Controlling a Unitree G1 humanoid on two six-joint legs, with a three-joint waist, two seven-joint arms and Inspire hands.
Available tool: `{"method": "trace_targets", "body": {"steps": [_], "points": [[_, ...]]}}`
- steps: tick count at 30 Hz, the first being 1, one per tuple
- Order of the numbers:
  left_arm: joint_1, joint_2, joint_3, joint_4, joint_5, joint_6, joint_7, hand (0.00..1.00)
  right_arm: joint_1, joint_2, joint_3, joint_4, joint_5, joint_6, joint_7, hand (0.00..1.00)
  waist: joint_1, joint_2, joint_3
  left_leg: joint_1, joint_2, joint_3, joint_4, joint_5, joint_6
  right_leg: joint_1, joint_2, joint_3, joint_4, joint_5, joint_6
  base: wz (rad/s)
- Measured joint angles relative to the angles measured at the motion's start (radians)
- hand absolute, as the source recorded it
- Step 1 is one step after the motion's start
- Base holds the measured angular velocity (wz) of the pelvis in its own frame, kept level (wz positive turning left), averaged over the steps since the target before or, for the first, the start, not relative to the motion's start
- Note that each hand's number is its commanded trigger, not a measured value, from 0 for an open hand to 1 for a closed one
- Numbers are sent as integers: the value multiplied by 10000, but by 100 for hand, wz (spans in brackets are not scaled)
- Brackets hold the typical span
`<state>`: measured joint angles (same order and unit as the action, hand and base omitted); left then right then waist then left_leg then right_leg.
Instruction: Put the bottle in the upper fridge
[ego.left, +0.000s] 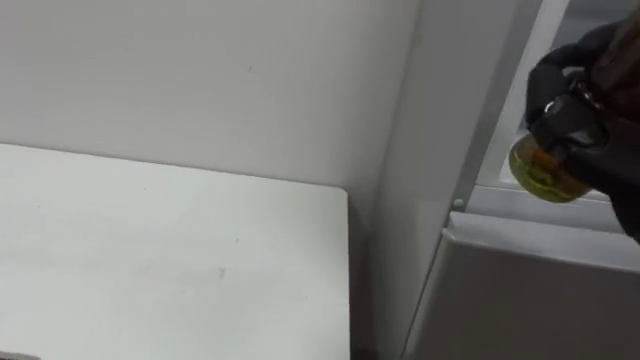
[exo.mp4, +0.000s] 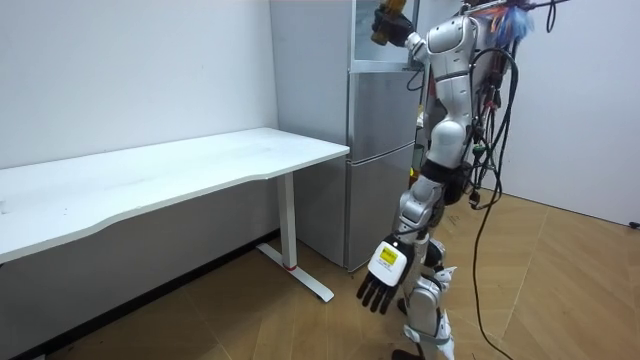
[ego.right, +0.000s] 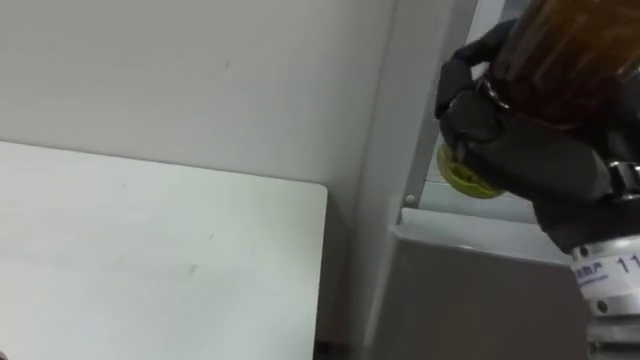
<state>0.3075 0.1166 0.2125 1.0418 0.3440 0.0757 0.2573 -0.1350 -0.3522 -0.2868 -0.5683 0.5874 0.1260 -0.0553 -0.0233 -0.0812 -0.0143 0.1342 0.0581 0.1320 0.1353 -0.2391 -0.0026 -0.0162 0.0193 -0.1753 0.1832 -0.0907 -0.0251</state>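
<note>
My right hand is raised and shut on a brown bottle with a yellow-green base. The bottle lies tilted, its base pointing toward the fridge. In the room view I stand facing the grey fridge, holding the bottle at the fridge's upper compartment, which shows a pale opening. The bottle is higher than the ledge above the lower door. My left hand hangs by my thigh with straight fingers, holding nothing.
A white desk stands against the wall directly left of the fridge, its corner near the fridge's side panel. Wooden floor lies around my feet.
</note>
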Motion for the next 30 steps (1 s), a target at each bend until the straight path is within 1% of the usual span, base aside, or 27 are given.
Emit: {"method": "trace_targets", "body": {"steps": [4, 7, 10, 16, 18, 20, 22, 25, 26, 30], "points": [[-1, 0, 26, 1, 1, -121, 19, 0, 379, 0, -216, 0, -35, 0, -302, 100, -57, -27, -5, -9, -8, 84, -10, -4, 7, -101, -7, 132, 103, -1, -1, -10], [1, -7, 74, 1, 0, -133, 17, 0, 392, 0, -314, -1, -34, 0, -414, 100, -46, -82, -9, -13, -15, 219, -1, -4, 4, -214, 10, 255, 216, -15, -24, -12], [11, -21, 84, 0, 0, -133, 16, 0, 392, 0, -319, 0, -20, 0, -488, 100, -92, -109, -17, -12, -13, 232, 4, -3, 3, -219, 11, 259, 215, -14, -26, -3], [20, -27, 88, 1, 5, -132, 18, 0, 392, 0, -321, 25, -6, 0, -673, 100, -72, -122, -2, -11, -13, 268, 7, -4, 3, -237, 20, 277, 202, -14, -26, 0], [-20, -27, 110, 0, 0, -112, 19, 0, 391, 0, -321, 96, 53, -2, -685, 100, -73, -133, 11, -17, -10, 267, 7, -4, 3, -251, 21, 283, 201, -14, -26, 0], [-103, -30, 111, -1, 0, -108, 19, 0, 391, 0, -321, 208, 51, -2, -740, 100, -55, -140, 59, -27, -2, 267, 1, -5, 5, -266, 17, 288, 200, -14, -25, 0], [-109, -29, 110, -2, 0, -104, 20, 0, 390, 0, -321, 302, 58, -2, -743, 100, -57, -147, 83, -37, -5, 267, -9, -7, 7, -284, 17, 296, 198, -15, -24, 0], [-125, -50, 109, -2, 0, 8, 147, 0, 375, 0, -320, 664, 278, 16, -795, 100, -25, -198, 117, -45, -6, 272, -13, -7, 8, -295, 22, 304, 193, -15, -24, 0], [-149, -84, 109, 3, -1, 95, 171, 0, 373, 0, -321, 792, 314, 45, -856, 100, -15, -201, 115, -54, -2, 273, -13, -7, 8, -308, 21, 306, 194, -15, -24, 0], [-225, -100, 109, 6, 0, 247, 230, 0, 342, 1, -319, 1086, 289, 80, -1099, 100, 48, -195, 116, -104, -3, 229, -2, -6, 9, -356, 14, 300, 204, -15, -24, 0]]}}
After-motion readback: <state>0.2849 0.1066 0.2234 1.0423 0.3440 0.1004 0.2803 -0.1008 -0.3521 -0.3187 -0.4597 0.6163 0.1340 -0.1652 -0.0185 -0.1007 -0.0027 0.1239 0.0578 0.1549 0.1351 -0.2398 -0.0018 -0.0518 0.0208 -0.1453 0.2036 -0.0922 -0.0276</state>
